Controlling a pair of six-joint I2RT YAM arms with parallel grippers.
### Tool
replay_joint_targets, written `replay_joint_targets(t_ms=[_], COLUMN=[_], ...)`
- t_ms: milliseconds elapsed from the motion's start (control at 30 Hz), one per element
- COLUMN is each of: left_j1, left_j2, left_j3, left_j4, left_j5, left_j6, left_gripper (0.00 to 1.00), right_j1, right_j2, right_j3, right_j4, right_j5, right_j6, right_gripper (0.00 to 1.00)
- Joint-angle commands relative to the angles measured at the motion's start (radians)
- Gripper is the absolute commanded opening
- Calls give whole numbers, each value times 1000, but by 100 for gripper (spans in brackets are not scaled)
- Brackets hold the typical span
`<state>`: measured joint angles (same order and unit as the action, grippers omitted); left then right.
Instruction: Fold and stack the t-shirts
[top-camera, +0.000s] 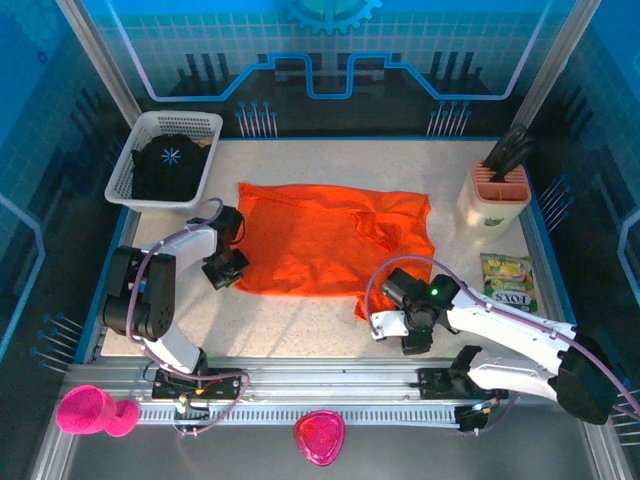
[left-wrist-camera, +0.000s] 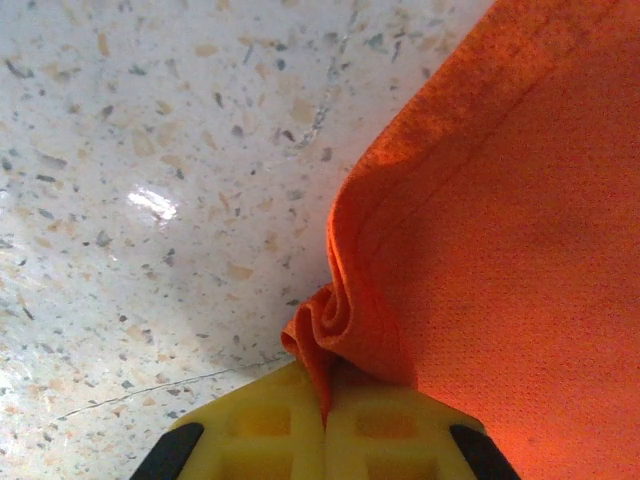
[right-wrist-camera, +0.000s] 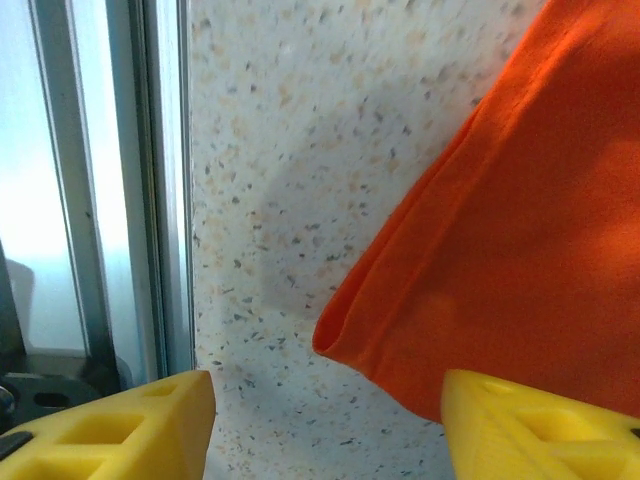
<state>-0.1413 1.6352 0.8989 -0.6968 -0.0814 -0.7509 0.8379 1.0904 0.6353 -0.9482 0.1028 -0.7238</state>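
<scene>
From above, we see the plain bright orange cloth t-shirt (top-camera: 330, 240) spread on the speckled counter (top-camera: 300, 325), its long axis running left to right. The black t-shirt with a pale-blue starburst (top-camera: 172, 165) lies in the white mesh basket (top-camera: 128, 160) at far left.

The left wrist view adds that the left end effector (left-wrist-camera: 325, 400) is clamped on a bunched orange hem.

The right wrist view shows the right end effector (right-wrist-camera: 328, 405) with its fingers apart around the shirt's folded corner.

T-shirt (left-wrist-camera: 500, 260) corner hidden between left fingers (left-wrist-camera: 255, 430)
</scene>
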Motion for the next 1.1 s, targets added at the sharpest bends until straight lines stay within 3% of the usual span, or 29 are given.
replay_joint_targets(t_ms=[0, 167, 400, 867, 1067], left_j1=[-6, -6, -6, -6, -6], left_j2=[3, -10, -21, -31, -32], left_j3=[5, 14, 18, 7, -3], left_j4=[246, 236, 224, 223, 227], left_j5=[76, 71, 68, 74, 80], left_j6=[35, 46, 55, 45, 41], left_gripper=[0, 0, 0, 0, 0], right_j1=[13, 13, 26, 45, 63], right_j2=[35, 147, 224, 117, 181], right_j3=[-9, 5, 15, -3, 12], right_j4=[34, 65, 74, 98, 100], right_j5=[40, 125, 126, 85, 78], right_j6=[-16, -26, -32, -32, -29], right_gripper=[61, 59, 53, 47, 45])
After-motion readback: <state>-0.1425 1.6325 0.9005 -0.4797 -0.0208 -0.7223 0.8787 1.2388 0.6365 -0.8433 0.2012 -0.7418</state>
